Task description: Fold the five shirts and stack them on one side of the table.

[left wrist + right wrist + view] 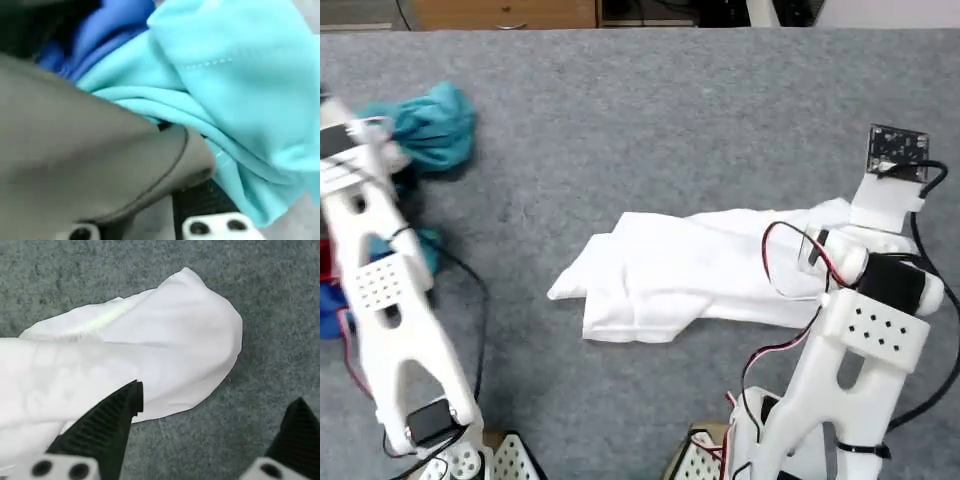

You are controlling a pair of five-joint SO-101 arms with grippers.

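Right gripper first: its black ribbed jaws are spread wide and hold nothing. One finger hangs over the rounded end of the crumpled white cotton shirt, the other over the bare grey felt table cover just beside that end. From overhead I see the white shirt lying loosely doubled over on the felt, and it runs out from under my right wrist towards the middle of the table. Over to my left gripper: a bunched teal knit shirt sits right up against it, on the side facing the table's centre. In the left wrist camera the teal shirt is pressed close, with a bright blue cloth just beyond it. A blurred grey surface lies nearest the lens, and I can't make out what it is. Whether the left gripper is clamped or spread, I cannot tell. Back along my left arm, blue fabric and a sliver of red cloth sit at the table edge
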